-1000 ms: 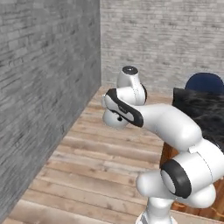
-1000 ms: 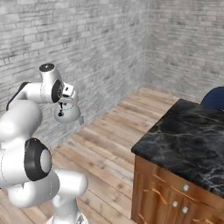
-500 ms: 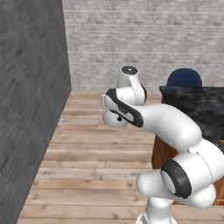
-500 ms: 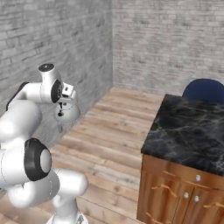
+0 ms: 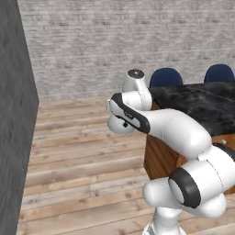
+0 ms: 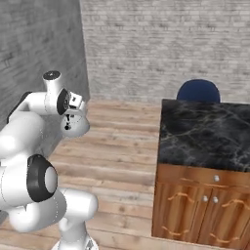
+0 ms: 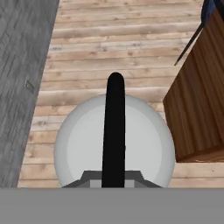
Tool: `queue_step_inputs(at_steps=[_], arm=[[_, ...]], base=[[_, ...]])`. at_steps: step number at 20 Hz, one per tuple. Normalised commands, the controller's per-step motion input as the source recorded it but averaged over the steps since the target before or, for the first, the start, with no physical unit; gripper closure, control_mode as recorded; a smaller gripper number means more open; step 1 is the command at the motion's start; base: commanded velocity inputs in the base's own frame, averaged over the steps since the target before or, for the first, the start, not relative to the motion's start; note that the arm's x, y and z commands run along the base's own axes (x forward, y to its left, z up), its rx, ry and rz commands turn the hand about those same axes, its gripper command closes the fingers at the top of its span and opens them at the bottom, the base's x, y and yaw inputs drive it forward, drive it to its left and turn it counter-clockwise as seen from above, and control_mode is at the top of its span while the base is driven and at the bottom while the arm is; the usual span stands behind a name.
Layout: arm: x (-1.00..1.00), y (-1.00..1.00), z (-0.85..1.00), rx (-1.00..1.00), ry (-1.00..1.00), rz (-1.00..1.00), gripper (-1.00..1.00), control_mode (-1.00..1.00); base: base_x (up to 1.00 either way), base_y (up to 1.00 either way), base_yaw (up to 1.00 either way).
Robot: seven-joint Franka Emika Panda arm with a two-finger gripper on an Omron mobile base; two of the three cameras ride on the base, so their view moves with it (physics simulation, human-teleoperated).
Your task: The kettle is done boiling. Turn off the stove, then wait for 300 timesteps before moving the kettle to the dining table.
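A: Kettle [image 7: 144, 148] first, one of it, nearest the hand camera: a smooth, pale, silvery dome, round from above, with a single thin black handle [image 7: 114, 131] arching straight over its middle.

B: And the pincer?

A: The gripper [image 6: 73, 113] sits right at the base of that handle. The kettle hangs in the air under the hand, well above the floor, so it is probably pinched by the handle, though the fingertips themselves are hidden in the hand view and I cannot tell for sure how they stand.

B: Does it show from the base?

A: In the right base view the kettle is a small grey-white bulge just under the wrist; in the left base view it is a pale rounded shape below the dark wrist joint.

B: What lies beneath it?

A: One floor [image 7: 118, 39] of long wooden planks, light brown, with visible seams.

B: Beside it?

A: One dining table [image 6: 205, 134]: a black marble top with white veins on a brown wooden base with panelled doors and small round knobs. The kettle is beside its near corner, apart from it, not over the top.

B: Beyond?

A: Two blue rounded chair backs [image 5: 166, 77] behind the table in the left base view, then a grey brick wall [image 5: 101, 41] across the back, and one darker grey wall [image 5: 13, 137] on the left.
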Motion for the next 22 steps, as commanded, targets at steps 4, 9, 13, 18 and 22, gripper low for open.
queue_step_inputs(at_steps=[4, 9, 13, 18, 22], arm=[[0.00, 0.00, 0.00, 0.00, 0.00, 0.00, 1.00, 1.00], [0.00, 0.00, 0.00, 0.00, 0.00, 0.00, 1.00, 1.00], [0.00, 0.00, 0.00, 0.00, 0.00, 0.00, 1.00, 1.00], [0.00, 0.00, 0.00, 0.00, 0.00, 0.00, 1.00, 1.00], [0.00, 0.00, 0.00, 0.00, 0.00, 0.00, 1.00, 1.00]], base=[[0.29, 0.57, -0.44], [0.31, 0.60, -0.44], [0.33, 0.61, -0.44], [0.41, 0.65, -0.43], [0.45, 0.66, -0.42]])
